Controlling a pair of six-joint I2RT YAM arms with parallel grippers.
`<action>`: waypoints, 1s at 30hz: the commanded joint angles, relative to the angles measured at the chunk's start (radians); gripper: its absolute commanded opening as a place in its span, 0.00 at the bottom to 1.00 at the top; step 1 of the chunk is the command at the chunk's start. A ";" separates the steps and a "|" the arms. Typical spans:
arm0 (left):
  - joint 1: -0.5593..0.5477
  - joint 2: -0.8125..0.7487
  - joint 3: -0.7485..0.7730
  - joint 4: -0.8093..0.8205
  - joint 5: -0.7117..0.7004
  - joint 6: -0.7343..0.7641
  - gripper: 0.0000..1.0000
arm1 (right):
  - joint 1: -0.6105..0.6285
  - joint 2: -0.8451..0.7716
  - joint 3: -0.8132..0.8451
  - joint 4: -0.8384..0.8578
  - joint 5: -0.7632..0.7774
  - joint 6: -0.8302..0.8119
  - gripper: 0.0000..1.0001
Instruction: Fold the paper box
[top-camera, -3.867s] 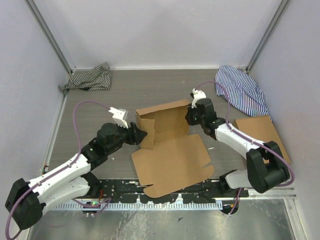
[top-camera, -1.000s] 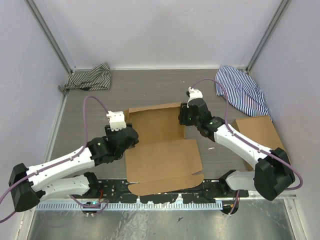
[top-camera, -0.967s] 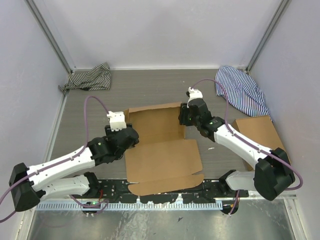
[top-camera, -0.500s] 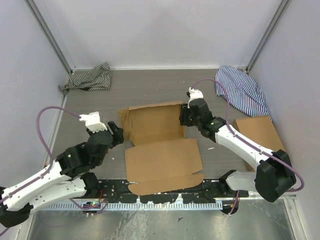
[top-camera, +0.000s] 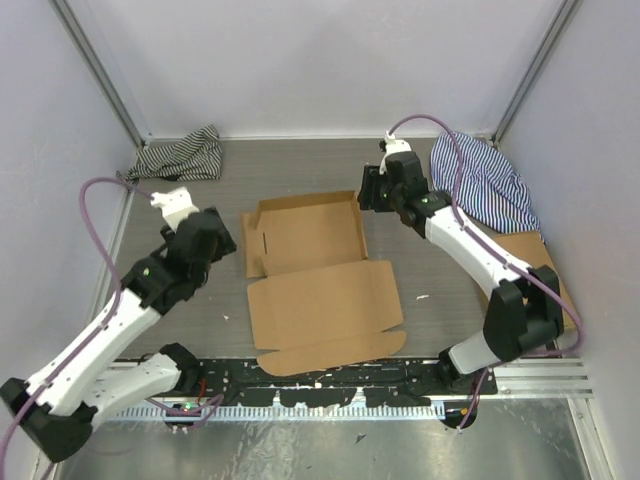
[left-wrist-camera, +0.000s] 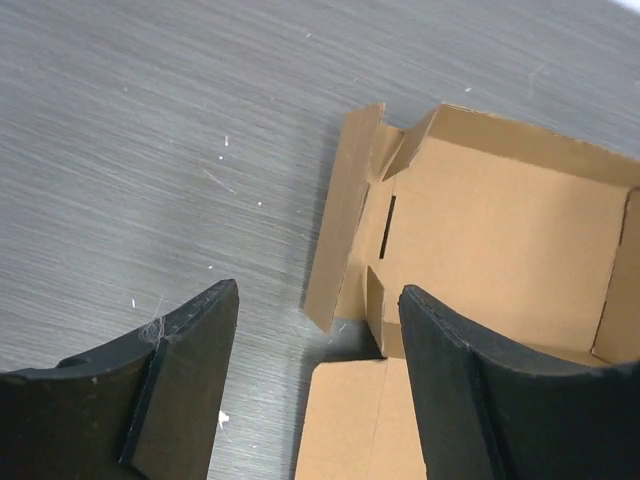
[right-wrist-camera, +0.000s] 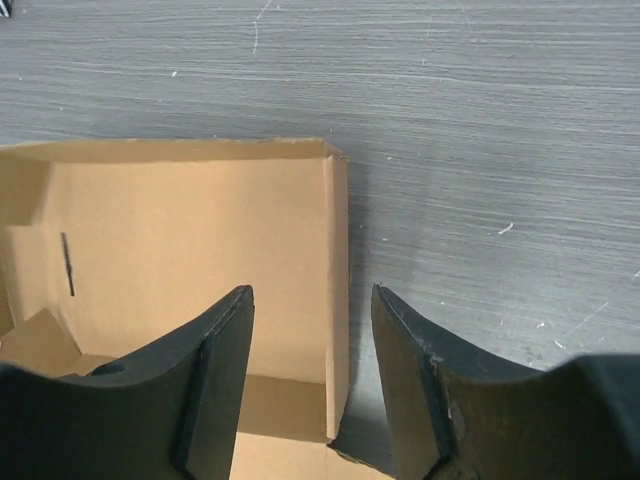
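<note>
While the left gripper (left-wrist-camera: 315, 292) and right gripper (right-wrist-camera: 312, 290) gape empty on either side of it, the box (top-camera: 310, 265) lies mid-bench, walls half-raised; cloths (top-camera: 178, 157) (top-camera: 485, 185) fill both far corners, and flat cardboard (top-camera: 530, 262) lies by the right edge.

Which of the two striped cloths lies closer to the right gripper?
The blue-and-white striped cloth at the back right, near the right gripper; the black-and-white striped cloth lies in the back left corner.
</note>
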 joint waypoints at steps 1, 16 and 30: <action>0.194 0.149 0.100 0.004 0.282 0.079 0.72 | -0.035 0.108 0.123 -0.069 -0.141 -0.031 0.54; 0.509 0.392 0.053 0.166 0.572 0.069 0.70 | -0.038 0.456 0.310 -0.181 -0.070 -0.046 0.47; 0.555 0.568 -0.028 0.250 0.561 0.045 0.68 | -0.060 0.541 0.293 -0.178 -0.072 -0.049 0.04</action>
